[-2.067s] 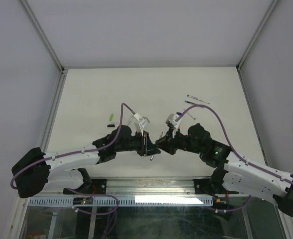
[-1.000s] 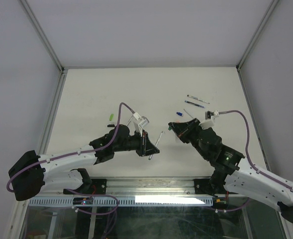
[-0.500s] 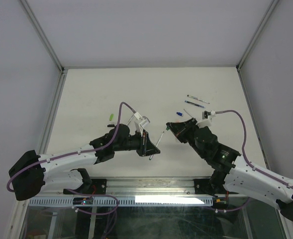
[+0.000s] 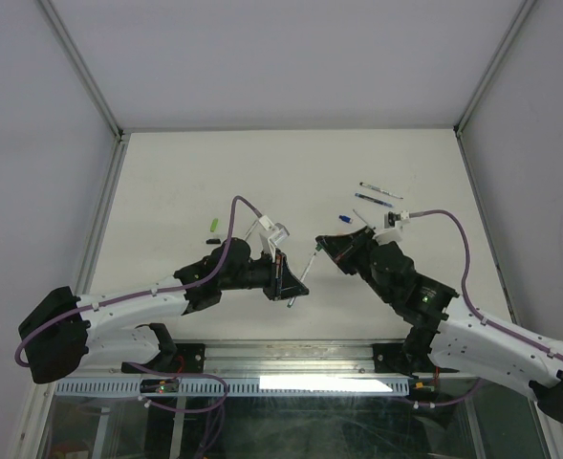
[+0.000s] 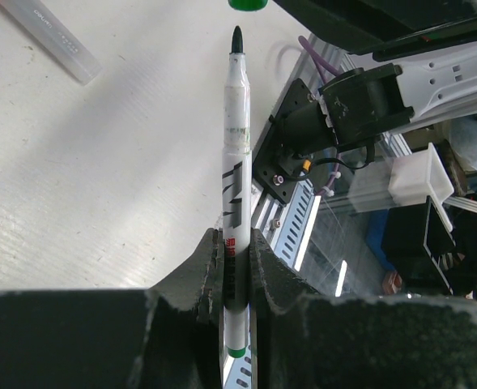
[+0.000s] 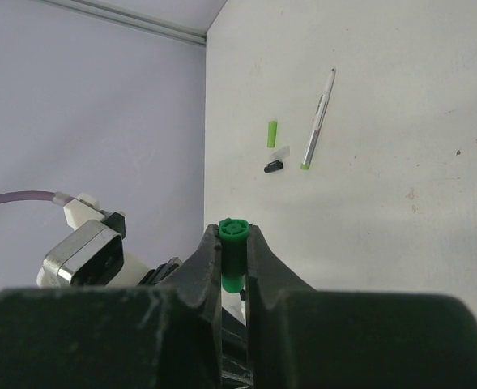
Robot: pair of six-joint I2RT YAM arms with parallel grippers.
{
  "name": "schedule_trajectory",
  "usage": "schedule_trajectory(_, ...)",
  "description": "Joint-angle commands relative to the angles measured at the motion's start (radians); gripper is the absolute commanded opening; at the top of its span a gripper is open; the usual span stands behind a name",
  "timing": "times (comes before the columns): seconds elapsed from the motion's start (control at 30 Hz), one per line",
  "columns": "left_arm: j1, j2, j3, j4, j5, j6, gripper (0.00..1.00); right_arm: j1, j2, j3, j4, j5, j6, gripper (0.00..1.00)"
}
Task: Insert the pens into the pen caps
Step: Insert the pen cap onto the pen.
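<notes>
Setting: a white worktop (image 4: 262, 172) boxed in by pale walls, with aluminium posts at the far corners.
Left fingers (image 5: 208, 263): closed tight on the lower barrel of a white marker (image 5: 236, 146), one pad on each side of its printed section.
White marker: uncapped, with its dark green nib bare. It is held off the worktop near the middle and tilted, pointing away from the left wrist towards the right arm.
Right fingers (image 6: 208, 261): pinched shut on a dark green cap (image 6: 232, 232), which stands out a little past the fingertips.
Dark green cap: just beyond the marker's nib with a small gap between them, not touching. It sits at the very top edge of the left wrist view.
Left side of worktop: a lime green cap (image 6: 272, 134) lies flat. Near it are a second white marker (image 6: 319, 117) with a lime end, a black cap (image 6: 273, 166) and a small clear piece (image 6: 280, 151).
Right side of worktop: a white pen with dark print and a dark blue pen lie roughly parallel and close together, with a blue cap (image 4: 348, 216) nearer the arms.
Near the right gripper: a translucent tube (image 5: 48, 36) lies on the worktop.
</notes>
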Motion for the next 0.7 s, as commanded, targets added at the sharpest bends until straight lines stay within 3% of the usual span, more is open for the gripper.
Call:
schedule_trajectory(0.0, -0.009, -0.007, 0.042, 0.065, 0.028, 0.02, 0.0, 0.003, -0.007, 0.009, 0.055, 0.002, 0.01, 0.0)
schedule_trajectory(0.67, -0.009, -0.022, 0.037, 0.074, 0.029, 0.012, 0.0, 0.003, -0.032, -0.014, 0.022, -0.023, 0.003, 0.0)
